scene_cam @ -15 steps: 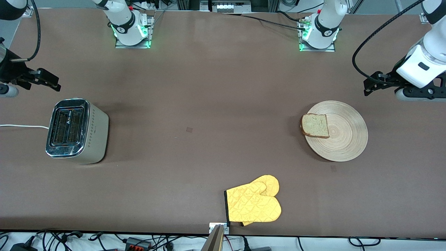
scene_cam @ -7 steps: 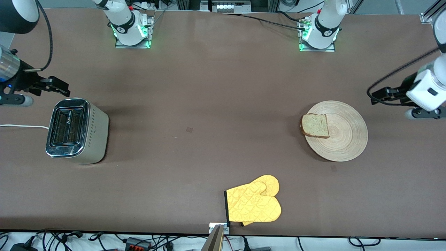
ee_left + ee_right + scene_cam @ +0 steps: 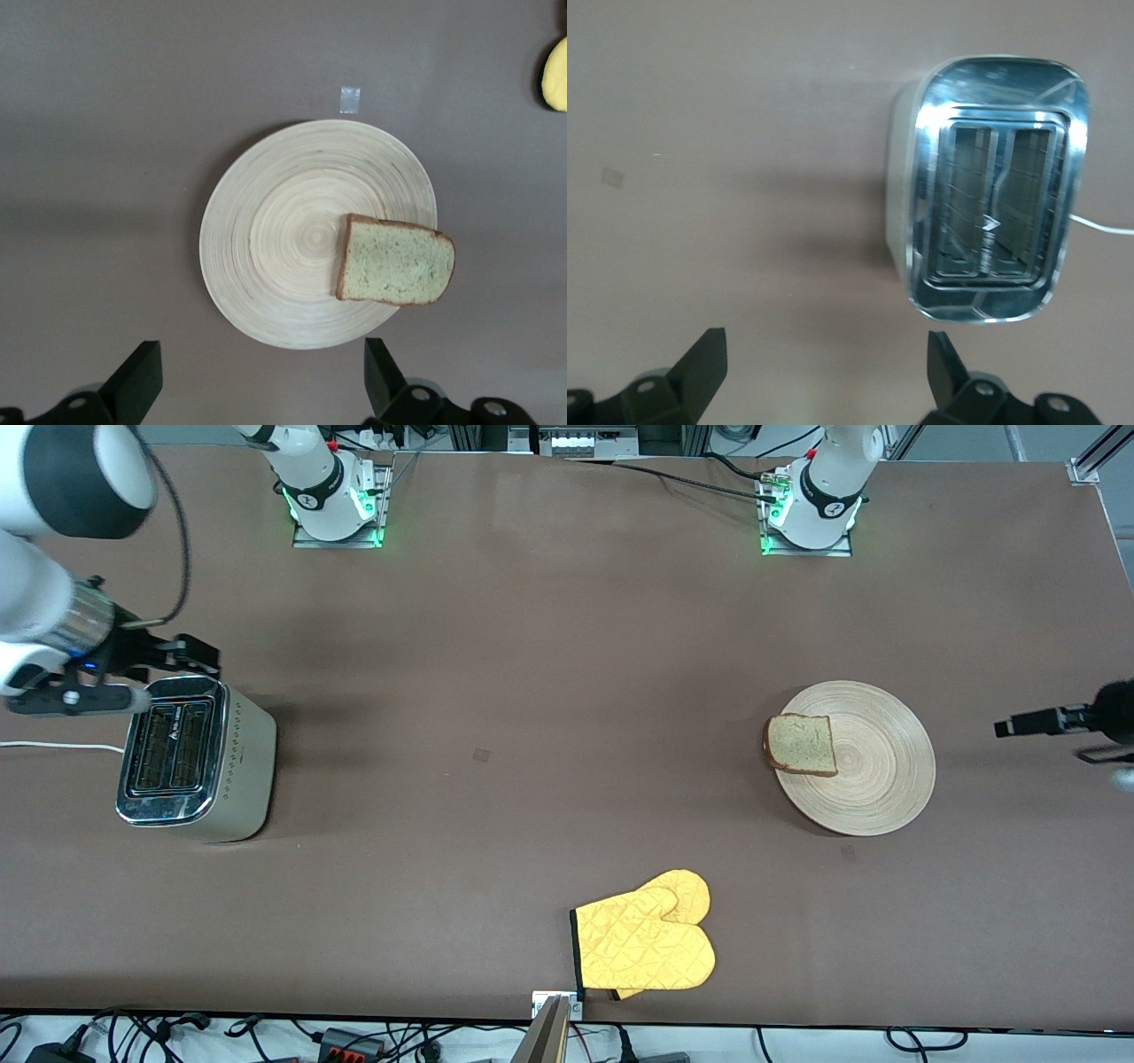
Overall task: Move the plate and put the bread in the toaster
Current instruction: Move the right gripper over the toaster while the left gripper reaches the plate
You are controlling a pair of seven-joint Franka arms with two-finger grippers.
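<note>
The round light-wood plate [image 3: 886,766] lies toward the left arm's end of the table, with the bread slice [image 3: 802,745] on its rim on the side toward the table's middle. My left gripper [image 3: 1005,727] hangs open and empty in the air beside the plate, at the left arm's end. The left wrist view shows the plate [image 3: 266,239] and bread [image 3: 396,272] ahead of the left gripper [image 3: 261,381]. The toaster [image 3: 195,757] stands at the right arm's end, slots empty. My right gripper [image 3: 205,657] is open and empty, up beside the toaster's top edge. The right wrist view shows the toaster [image 3: 992,226] and the right gripper [image 3: 826,367].
A yellow quilted oven mitt [image 3: 647,943] lies near the table's front edge, nearer the front camera than the plate; its tip shows in the left wrist view [image 3: 556,75]. The toaster's white cord [image 3: 53,746] runs off the right arm's end of the table.
My left gripper has swung out toward the left arm's end of the table, beside the plate. My right gripper has moved in toward the toaster. Plate, bread and toaster have not moved.
</note>
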